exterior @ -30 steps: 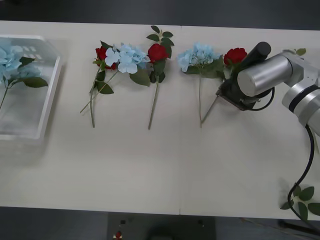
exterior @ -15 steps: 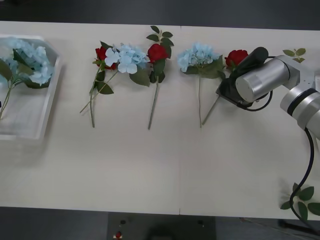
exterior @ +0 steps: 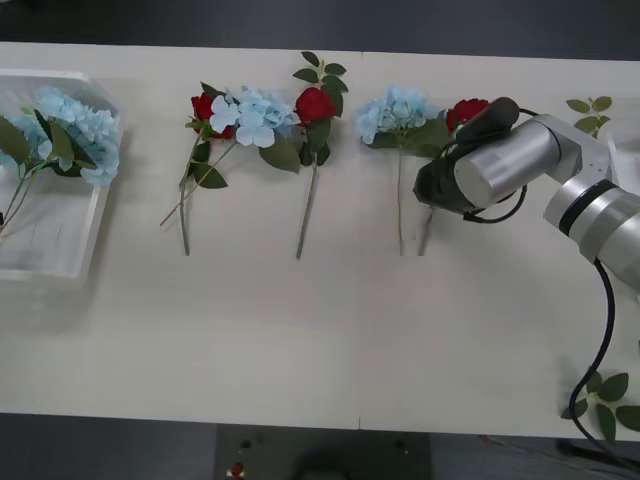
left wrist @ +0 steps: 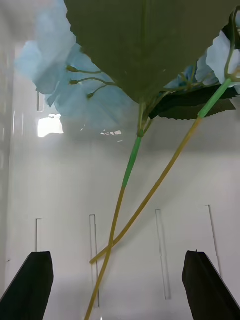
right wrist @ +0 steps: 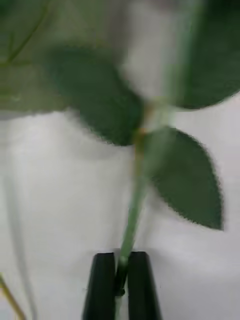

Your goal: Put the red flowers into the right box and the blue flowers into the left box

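Right end effector [right wrist: 120, 280] now clamped on rose stem [right wrist: 131, 220]

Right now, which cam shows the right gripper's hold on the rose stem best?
The right wrist view: the right gripper is shut on the rose stem. In the front view, the arm hides the fingers by the red rose. The left wrist view looks into the left box.

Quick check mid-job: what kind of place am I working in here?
Probably a lab or test bench, not a florist's: a plain pale table, artificial red roses and pale blue hydrangeas laid in a row, and a translucent slotted plastic bin.
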